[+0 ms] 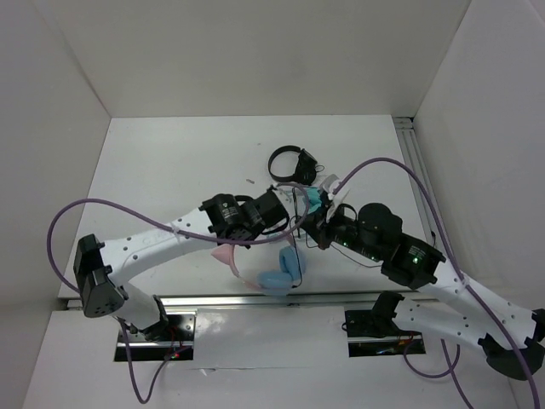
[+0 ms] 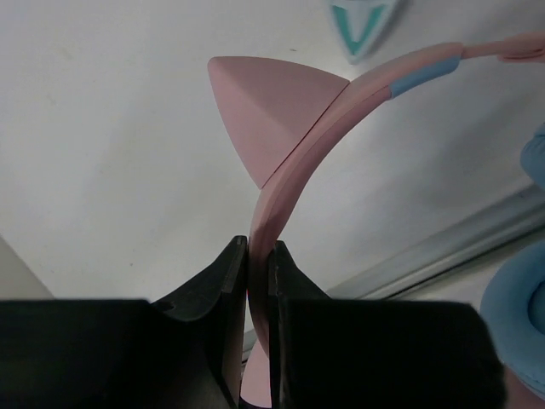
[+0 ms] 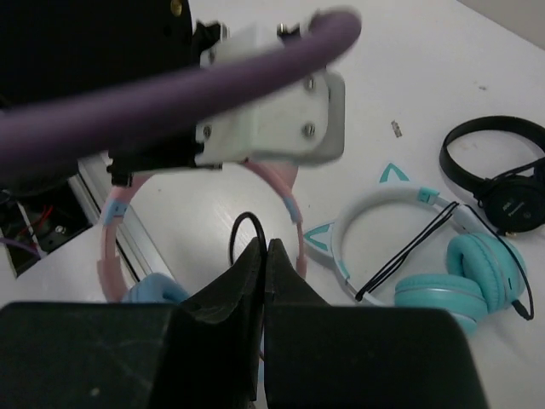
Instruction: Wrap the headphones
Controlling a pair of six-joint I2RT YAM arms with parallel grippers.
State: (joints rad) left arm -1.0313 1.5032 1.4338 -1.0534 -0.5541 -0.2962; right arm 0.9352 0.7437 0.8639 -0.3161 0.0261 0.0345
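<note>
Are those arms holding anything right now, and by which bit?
Yes. The left tool is clamped on the pink headband of the headphones, near a cat ear. The right tool looks pinched on their thin dark cable.

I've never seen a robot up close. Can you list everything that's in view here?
pink headphones: one, pink band, light-blue cups, pink cat ears; near edge of the table, between the arms
cable: one, thin and dark; looping up from the right gripper's fingers
teal headphones: one, white band, teal cups; lying mid-table
black headphones: one, all black; just beyond the teal pair
table: one, white; under everything
rail: one, silver; along the table's near edge
purple cords: two, purple; one arching over each arm
arms: two, white and black; reaching in from the near edge
left gripper: one, black; shut on the pink headband
right gripper: one, black; shut, apparently pinching the cable
</note>
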